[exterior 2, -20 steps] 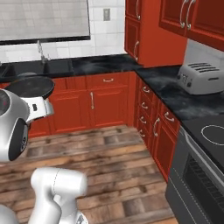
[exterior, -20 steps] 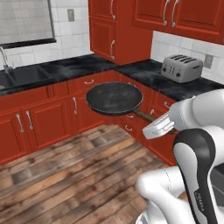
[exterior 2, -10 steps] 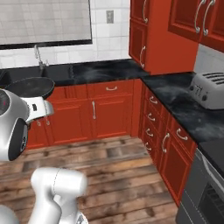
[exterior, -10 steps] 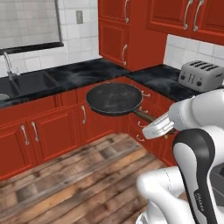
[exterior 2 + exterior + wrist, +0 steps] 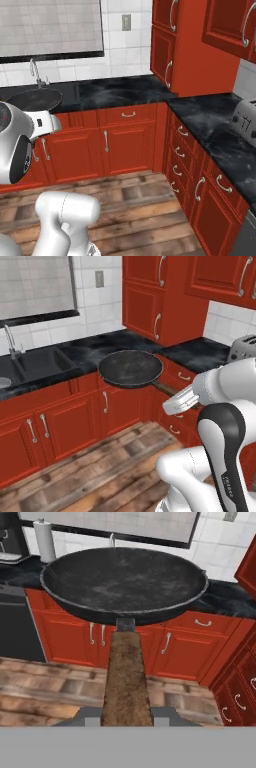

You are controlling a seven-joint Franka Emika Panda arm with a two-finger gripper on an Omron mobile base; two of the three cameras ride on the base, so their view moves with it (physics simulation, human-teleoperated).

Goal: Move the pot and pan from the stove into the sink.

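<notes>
The pan (image 5: 131,368) hangs level in the air in front of the red base cabinets, dark speckled inside up. My gripper (image 5: 176,398) is shut on its brown handle (image 5: 126,677), which runs between my fingertips (image 5: 85,717) in the hand view. In the right base view the pan (image 5: 32,99) shows at the far left, in front of the faucet (image 5: 34,72). The black sink (image 5: 37,363) lies in the counter left of the pan. A pale grey round shape (image 5: 2,382) sits in its left basin; I cannot tell whether it is the pot. The stove is almost out of view, only its edge showing at the lower right of the right base view.
Dark marbled counter (image 5: 200,353) turns a corner at the right, with a toaster (image 5: 247,117) on it. Red wall cabinets (image 5: 160,301) hang above the corner. A paper towel roll (image 5: 45,539) stands on the counter left of the sink. Wooden floor (image 5: 90,466) lies open below.
The whole scene has slid to the right in both base views, so the base has moved; the sink has come nearer. The pan stays in my grip, in the same place relative to the arm.
</notes>
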